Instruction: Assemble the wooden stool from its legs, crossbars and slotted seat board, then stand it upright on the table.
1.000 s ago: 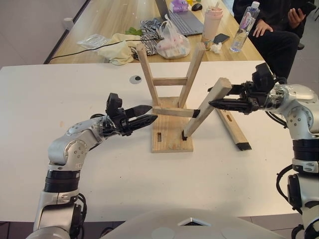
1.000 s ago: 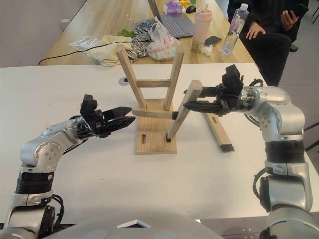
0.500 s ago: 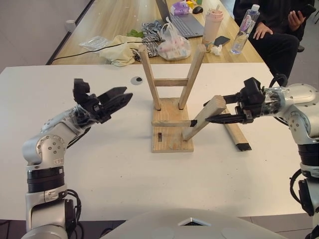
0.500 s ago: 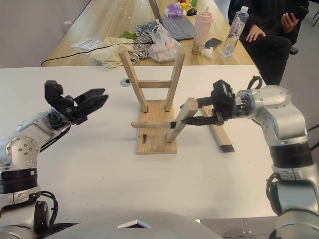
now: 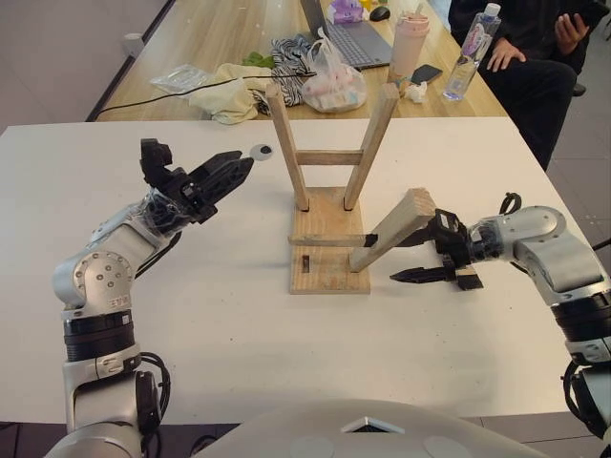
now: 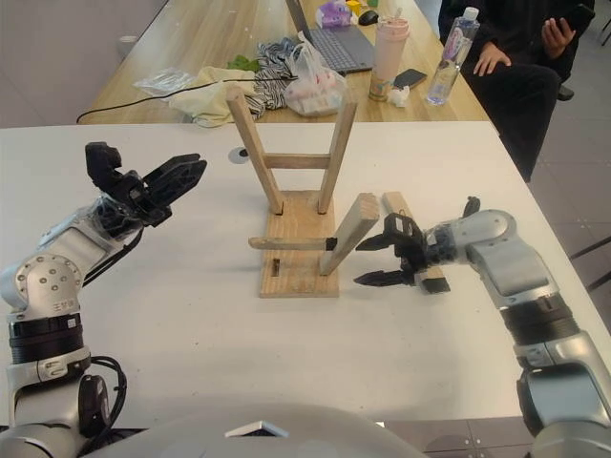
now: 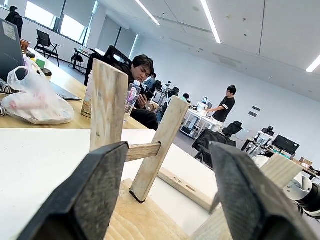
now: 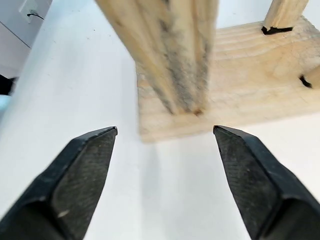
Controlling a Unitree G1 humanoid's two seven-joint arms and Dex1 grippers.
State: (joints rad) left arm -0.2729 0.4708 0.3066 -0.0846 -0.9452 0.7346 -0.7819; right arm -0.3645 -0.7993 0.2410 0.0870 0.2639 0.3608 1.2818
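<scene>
On the table the board lies flat, a leg leaning from its right side; we should close the open right gripper squarely on it, bringing the open left gripper across to steady the crossbar.

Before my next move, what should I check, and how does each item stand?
1. Two far wooden legs with crossbar standing in the slotted wooden seat board: ok.
2. Third wooden leg upright: not ok, it leans.
3. Its foot seated in the board: cannot tell.
4. Fourth wooden leg fitted: not ok, lying on the white table.
5. Right gripper open and empty: ok.
6. Left gripper open, clear of the legs: ok.
</scene>
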